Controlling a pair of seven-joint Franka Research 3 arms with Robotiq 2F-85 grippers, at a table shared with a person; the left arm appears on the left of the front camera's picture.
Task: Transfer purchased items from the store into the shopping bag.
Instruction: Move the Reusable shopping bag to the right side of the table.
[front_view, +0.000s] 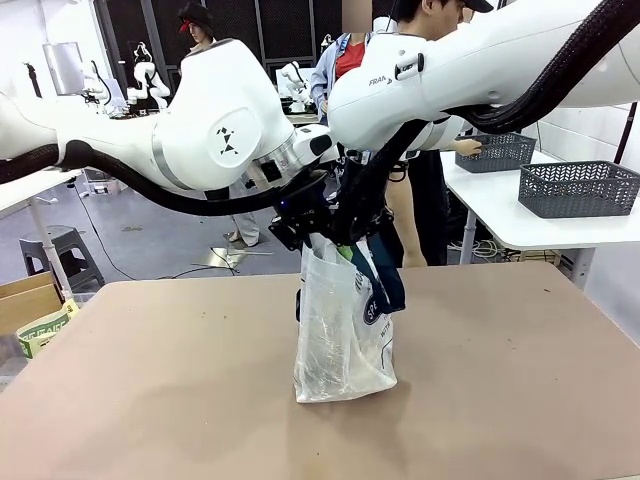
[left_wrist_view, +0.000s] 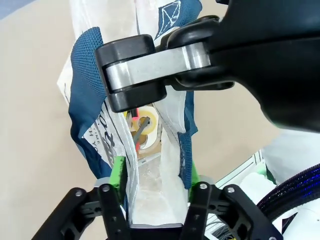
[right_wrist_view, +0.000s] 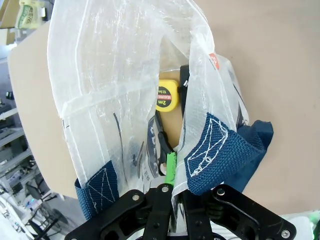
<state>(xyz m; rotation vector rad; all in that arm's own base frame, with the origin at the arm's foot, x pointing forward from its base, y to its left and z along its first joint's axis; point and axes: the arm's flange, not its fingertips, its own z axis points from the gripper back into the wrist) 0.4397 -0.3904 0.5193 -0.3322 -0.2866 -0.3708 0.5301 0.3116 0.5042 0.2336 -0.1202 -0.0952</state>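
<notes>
**A:** What is the left tool (left_wrist_view: 155, 169) doing?

**B:** Its 2 fingers stand apart, astride the mouth of the shopping bag (left_wrist_view: 150, 205). 1 green pad (left_wrist_view: 118, 172) lies against the clear plastic wall and the other against a navy strap (left_wrist_view: 186, 155). I cannot tell whether they are pinching anything. Just past its fingertips, down inside the bag, sits a pale round item (left_wrist_view: 145, 127) with a small red bit beside it.

**A:** And the right tool (right_wrist_view: 172, 172)?

**B:** It is closed on the bag's rim, with a fold of plastic nipped between its pads and a navy handle patch (right_wrist_view: 215, 155) right beside them. Straight ahead of its fingertips, deep in the bag, lies a yellow tape measure (right_wrist_view: 167, 95).

**A:** Where is the bag overall?

**B:** It stands upright on the brown tabletop (front_view: 150, 400), directly below both tools. Well beyond them, a dark grey lattice basket (front_view: 580, 188) rests on a white table (front_view: 500, 215).
</notes>
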